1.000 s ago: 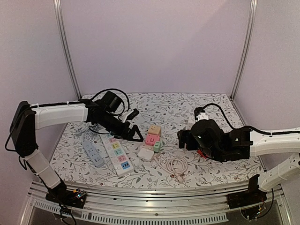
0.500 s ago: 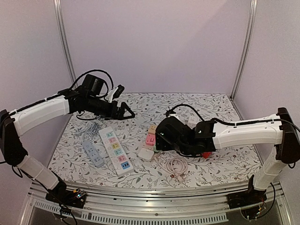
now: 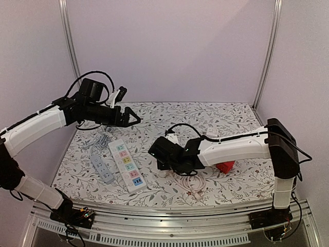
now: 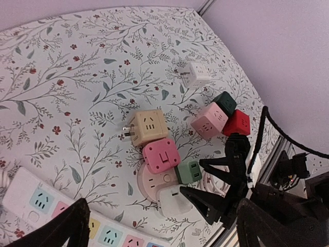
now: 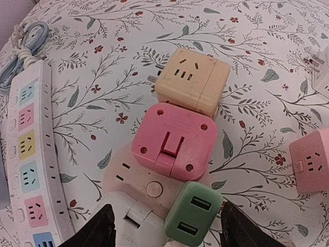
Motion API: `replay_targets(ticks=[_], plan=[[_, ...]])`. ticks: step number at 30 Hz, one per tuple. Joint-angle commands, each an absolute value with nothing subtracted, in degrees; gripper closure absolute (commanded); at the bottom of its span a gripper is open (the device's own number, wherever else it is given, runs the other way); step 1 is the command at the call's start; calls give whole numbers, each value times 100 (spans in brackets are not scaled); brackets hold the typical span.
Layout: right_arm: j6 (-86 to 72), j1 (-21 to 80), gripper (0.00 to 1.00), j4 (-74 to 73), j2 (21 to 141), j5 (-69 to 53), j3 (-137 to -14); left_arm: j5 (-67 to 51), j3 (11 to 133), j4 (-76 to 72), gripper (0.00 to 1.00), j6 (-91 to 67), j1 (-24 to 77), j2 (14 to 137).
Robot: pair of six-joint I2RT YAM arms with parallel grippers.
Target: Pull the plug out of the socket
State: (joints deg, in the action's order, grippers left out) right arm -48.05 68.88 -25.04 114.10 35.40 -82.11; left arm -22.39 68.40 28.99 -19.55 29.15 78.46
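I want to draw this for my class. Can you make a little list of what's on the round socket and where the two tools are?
Socket: round, pale, lying flat
On it: pink cube, green cube, white plug
Beside it: beige cube, prongs showing, next to the pink cube
Right tool: open, above the socket, one finger each side of the white plug and green cube, gripping nothing
Left tool: open, empty, raised up on the left
Plug pulled: not yet
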Motion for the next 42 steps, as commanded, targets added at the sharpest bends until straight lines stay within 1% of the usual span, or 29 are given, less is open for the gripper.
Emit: replay_targets(ticks=[1, 5, 6, 8, 10, 11, 13, 20, 21, 24, 25, 29, 32, 34, 38, 42], plan=[[-5123, 6834, 32, -2940, 11714, 3806, -8459, -2110, 6726, 2889, 2, -1858, 2839, 7712], [-5309, 6770, 33, -3001, 11807, 3827, -8420, -2205, 6697, 2836, 2, -1879, 2839, 7691], [-5323, 6743, 36, -2998, 11831, 3779, -8427, -2207, 6690, 2831, 2, -1876, 2839, 7690], [-5327, 6714, 46, -2975, 11917, 3705, -8461, -2206, 6676, 2815, 2, -1868, 2839, 7687], [-5318, 6694, 58, -2927, 11981, 3675, -8464, -2195, 6656, 2798, 1, -1868, 2839, 7697], [-5286, 6689, 62, -2888, 11986, 3670, -8452, -2204, 6654, 2794, 1, -1867, 2839, 7706], [-5267, 6676, 64, -2840, 11995, 3655, -8446, -2222, 6653, 2795, 1, -1871, 2839, 7738], [-5311, 6543, 65, -2491, 12035, 3484, -8262, -2250, 6645, 2785, 1, -1886, 2840, 7802], [-5304, 6519, 67, -2428, 12017, 3448, -8229, -2254, 6645, 2786, 1, -1887, 2839, 7812], [-5224, 6472, 94, -2132, 11956, 3378, -8090, -2275, 6645, 2783, 1, -1889, 2839, 7863], [-5182, 6475, 99, -2009, 11910, 3387, -8011, -2310, 6645, 2778, 1, -1891, 2839, 7879], [-4965, 6475, 100, -1057, 11405, 3495, -7359, -2589, 6645, 2723, 1, -1999, 2807, 8011], [-4678, 6479, 100, 109, 10864, 3569, -6637, -2977, 6621, 2583, 1, -2167, 2763, 8156], [-4493, 6484, 100, 629, 10462, 3616, -6355, -3266, 6605, 2485, 0, -2275, 2747, 8278], [-3815, 6597, 100, 1197, 10015, 3817, -6165, -3916, 6526, 2194, 0, -2535, 2747, 8469], [-3479, 6690, 100, 1572, 9705, 4000, -6106, -4382, 6493, 1991, 0, -2724, 2751, 8670]])
